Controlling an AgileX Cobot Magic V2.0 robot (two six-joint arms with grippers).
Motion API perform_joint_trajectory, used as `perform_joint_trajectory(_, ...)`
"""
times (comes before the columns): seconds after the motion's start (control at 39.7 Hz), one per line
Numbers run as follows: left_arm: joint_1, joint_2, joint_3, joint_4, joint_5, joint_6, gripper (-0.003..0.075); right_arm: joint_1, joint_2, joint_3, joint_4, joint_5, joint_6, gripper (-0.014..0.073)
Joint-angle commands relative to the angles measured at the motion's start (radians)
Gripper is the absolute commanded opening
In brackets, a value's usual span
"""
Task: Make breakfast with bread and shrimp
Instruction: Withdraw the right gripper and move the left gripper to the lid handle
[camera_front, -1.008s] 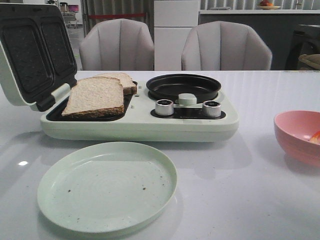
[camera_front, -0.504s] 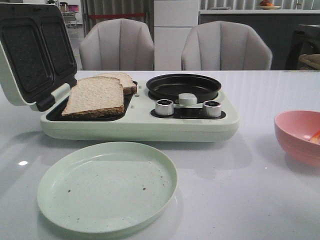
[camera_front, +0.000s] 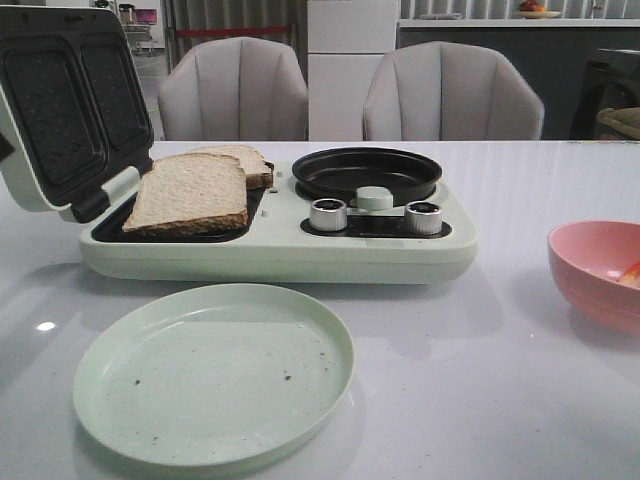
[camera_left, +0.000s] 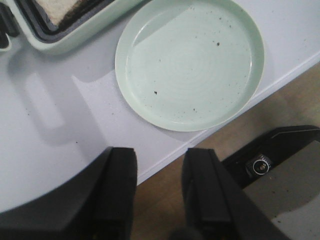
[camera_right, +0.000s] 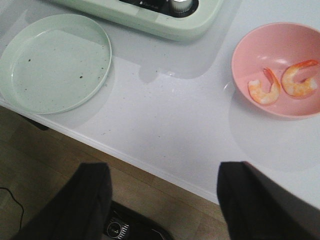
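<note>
Two bread slices (camera_front: 190, 190) lie overlapping on the left hotplate of the pale green breakfast maker (camera_front: 280, 255), whose lid (camera_front: 60, 100) stands open. A corner of the bread (camera_left: 62, 7) shows in the left wrist view. Two curled orange shrimp (camera_right: 265, 87) lie in the pink bowl (camera_right: 248, 47) at the table's right. My left gripper (camera_left: 160, 167) hangs open and empty over the table's front edge, near the green plate (camera_left: 190, 62). My right gripper (camera_right: 165, 182) is open wide and empty, also back over the front edge, between plate and bowl. Only the left gripper's dark tip shows at the left edge of the front view.
A black round pan (camera_front: 367, 172) sits on the maker's right side behind two silver knobs (camera_front: 328, 214). The green plate (camera_front: 213, 372) lies in front of the maker, with dark crumbs on it. Two grey chairs (camera_front: 235, 90) stand behind the table. The floor and robot base show beyond the edge.
</note>
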Motion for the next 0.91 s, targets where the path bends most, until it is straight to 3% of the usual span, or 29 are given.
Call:
perform_joint_trajectory(0.0, 0.091, 0.021, -0.049, -0.072, -0.065, 0.104, 0.025, -0.001, -0.002, -0.027, 0.003, -0.058, 0.003, 0.0547)
perform_joint_trajectory(0.35, 0.635, 0.038, -0.049, -0.495, -0.121, 0.555, 0.013, -0.001, -0.002, -0.027, 0.003, -0.058, 0.003, 0.0547)
perform_joint_trajectory(0.55, 0.892, 0.038, -0.049, -0.514, -0.171, 0.607, 0.0099, -0.001, -0.002, -0.027, 0.003, -0.058, 0.003, 0.0547)
perform_joint_trajectory(0.68, 1.023, 0.047, -0.053, -0.521, -0.272, 0.614, 0.0099, -0.001, -0.002, -0.027, 0.003, -0.058, 0.003, 0.0547)
perform_joint_trajectory(0.88, 1.195, 0.148, -0.131, -0.763, -0.307, 0.835, 0.0099, -0.001, -0.002, -0.027, 0.003, -0.058, 0.003, 0.0547)
